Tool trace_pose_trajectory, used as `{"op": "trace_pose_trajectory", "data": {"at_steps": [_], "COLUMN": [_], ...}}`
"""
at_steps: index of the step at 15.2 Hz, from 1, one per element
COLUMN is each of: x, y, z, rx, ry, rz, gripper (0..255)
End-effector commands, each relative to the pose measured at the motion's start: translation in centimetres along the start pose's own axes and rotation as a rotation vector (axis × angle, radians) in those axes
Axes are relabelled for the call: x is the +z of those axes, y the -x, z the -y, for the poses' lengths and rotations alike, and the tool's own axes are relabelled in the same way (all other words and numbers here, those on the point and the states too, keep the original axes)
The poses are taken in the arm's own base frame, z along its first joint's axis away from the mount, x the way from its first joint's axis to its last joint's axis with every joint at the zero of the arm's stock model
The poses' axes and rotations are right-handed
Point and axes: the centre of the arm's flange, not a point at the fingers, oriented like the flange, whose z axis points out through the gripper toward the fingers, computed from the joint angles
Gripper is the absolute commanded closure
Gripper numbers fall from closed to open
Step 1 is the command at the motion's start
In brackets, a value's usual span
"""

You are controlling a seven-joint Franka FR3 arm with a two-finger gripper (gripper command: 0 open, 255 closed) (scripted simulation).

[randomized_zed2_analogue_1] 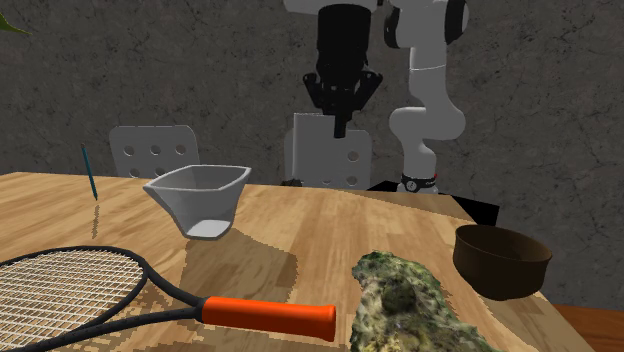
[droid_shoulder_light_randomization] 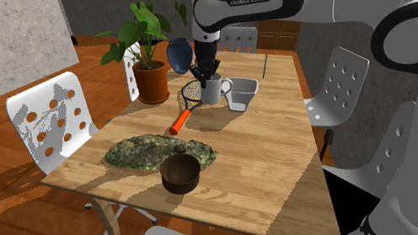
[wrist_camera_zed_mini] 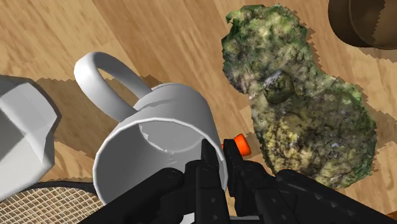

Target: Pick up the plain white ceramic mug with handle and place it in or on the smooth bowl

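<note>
The white mug (droid_shoulder_light_randomization: 214, 91) with its looped handle is clasped by its rim between my black gripper's (droid_shoulder_light_randomization: 208, 73) fingers, one inside the wall and one outside. In the wrist view the mug (wrist_camera_zed_mini: 167, 124) hangs below the gripper (wrist_camera_zed_mini: 219, 156), over the racket's edge and beside the white angular container. The smooth dark brown bowl (droid_shoulder_light_randomization: 181, 174) stands empty near the table's front edge, well away from the mug. It also appears as the bowl (randomized_zed2_analogue_1: 502, 261) and the bowl (wrist_camera_zed_mini: 364, 23). The gripper (randomized_zed2_analogue_1: 340, 127) hangs at the table's far side.
A white angular container (droid_shoulder_light_randomization: 243, 93) stands next to the mug. A racket (droid_shoulder_light_randomization: 188, 98) with an orange handle (droid_shoulder_light_randomization: 180, 123) lies beside it. A mossy green lump (droid_shoulder_light_randomization: 158, 151) lies between mug and bowl. A potted plant (droid_shoulder_light_randomization: 151, 79), a blue vase (droid_shoulder_light_randomization: 179, 55) and chairs (droid_shoulder_light_randomization: 52, 119) surround the table.
</note>
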Motion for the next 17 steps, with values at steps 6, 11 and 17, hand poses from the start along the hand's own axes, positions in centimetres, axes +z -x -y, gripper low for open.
{"op": "trace_pose_trajectory", "data": {"at_steps": [6, 11, 17], "x": [-1.1, -2.0, -3.2], "y": [4.6, 7.7, 11.5], "z": [8.0, 13.7, 20.5], "rx": [0.001, 0.001, 0.001], "ry": [0.001, 0.001, 0.001], "rz": [0.0, 0.0, 0.0], "gripper": [255, 255, 255]}}
